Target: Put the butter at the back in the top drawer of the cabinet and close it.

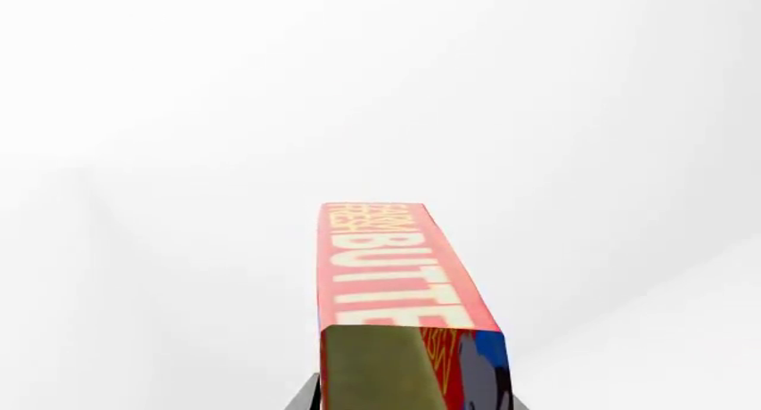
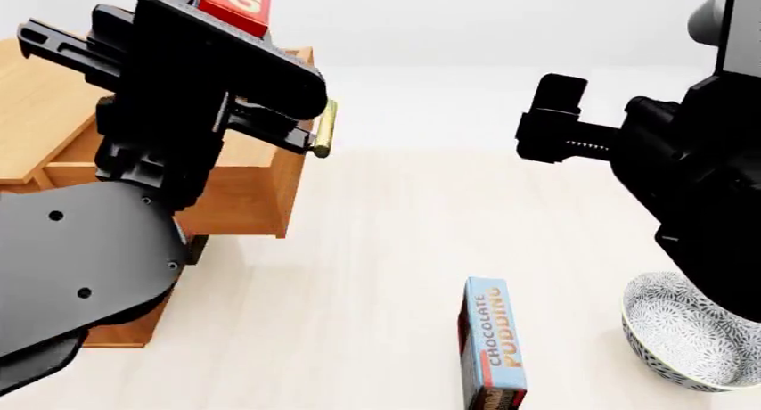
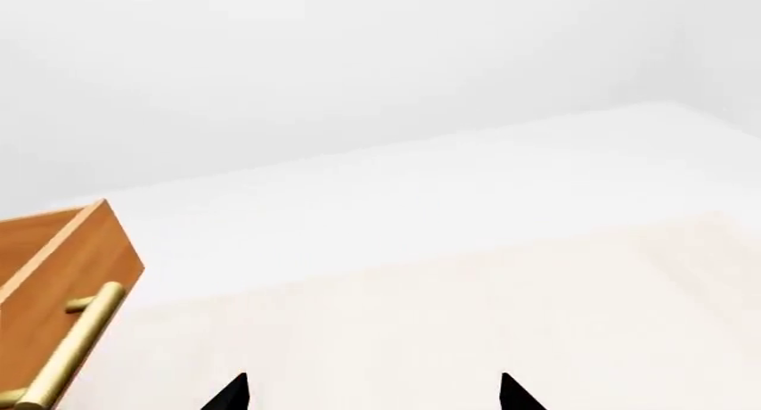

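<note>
The butter [image 1: 393, 267] is a small red box with yellow lettering, and my left gripper [image 1: 411, 401] is shut on its near end. In the head view the butter [image 2: 234, 2] sticks up from the left gripper [image 2: 226, 37], raised above the cabinet [image 2: 36, 116]. The top drawer [image 2: 249, 196] stands pulled out, its brass handle [image 2: 323, 129] facing right. My right gripper [image 3: 372, 394] is open with nothing between its fingertips. It hangs in the air right of the drawer [image 3: 66, 258]. The drawer's inside is hidden by my left arm.
A blue-and-brown chocolate pudding box [image 2: 491, 343] lies on the pale floor at the front. A patterned bowl [image 2: 683, 334] sits to its right, partly behind my right arm [image 2: 690, 169]. The drawer's handle [image 3: 71, 348] shows in the right wrist view.
</note>
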`<state>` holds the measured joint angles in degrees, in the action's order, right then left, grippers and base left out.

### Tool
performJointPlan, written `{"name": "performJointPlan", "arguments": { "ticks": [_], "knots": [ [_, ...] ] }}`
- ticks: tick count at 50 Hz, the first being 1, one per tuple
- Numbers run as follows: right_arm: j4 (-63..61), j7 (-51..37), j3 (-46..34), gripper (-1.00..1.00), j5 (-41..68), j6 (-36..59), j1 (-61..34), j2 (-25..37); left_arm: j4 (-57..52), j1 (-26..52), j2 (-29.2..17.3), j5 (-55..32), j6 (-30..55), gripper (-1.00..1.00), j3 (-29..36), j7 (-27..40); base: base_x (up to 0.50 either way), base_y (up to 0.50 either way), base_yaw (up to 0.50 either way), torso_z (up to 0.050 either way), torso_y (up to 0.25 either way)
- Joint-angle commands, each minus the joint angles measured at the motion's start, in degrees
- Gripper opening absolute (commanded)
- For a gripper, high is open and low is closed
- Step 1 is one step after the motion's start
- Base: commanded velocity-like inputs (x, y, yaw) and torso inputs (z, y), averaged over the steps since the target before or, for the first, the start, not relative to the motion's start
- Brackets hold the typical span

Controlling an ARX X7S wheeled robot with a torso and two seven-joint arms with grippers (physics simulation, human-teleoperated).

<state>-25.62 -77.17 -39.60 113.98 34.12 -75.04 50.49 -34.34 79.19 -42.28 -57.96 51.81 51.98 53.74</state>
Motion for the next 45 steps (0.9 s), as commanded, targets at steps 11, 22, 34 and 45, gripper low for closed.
{"name": "performJointPlan", "arguments": {
  "ticks": [11,22,34,45],
  "knots": [
    [-1.49,0.44,-1.01,1.00,-3.52,0.98,0.92,1.09,19.92,-0.55,3.43,2.04,-9.43,-1.00,-5.18,-10.15,0.00,0.00,0.00,0.001,0.002],
    [-0.99,2.21,-1.36,1.00,-4.65,1.17,2.08,1.80,30.42,-1.21,7.78,2.08,-13.19,-1.00,-6.07,-14.30,0.00,0.00,0.00,0.000,0.002],
    [0.09,4.15,-1.44,1.00,-5.99,0.90,3.27,2.38,38.47,-0.54,11.46,2.83,-14.49,-1.00,-5.75,-16.89,0.00,0.00,0.00,0.001,0.001],
    [-0.41,4.79,-1.25,1.00,-6.35,0.29,4.34,3.01,42.44,2.15,12.92,2.08,-9.31,-1.00,-3.85,-17.72,0.00,0.00,0.00,0.000,0.002]
  ]
}}
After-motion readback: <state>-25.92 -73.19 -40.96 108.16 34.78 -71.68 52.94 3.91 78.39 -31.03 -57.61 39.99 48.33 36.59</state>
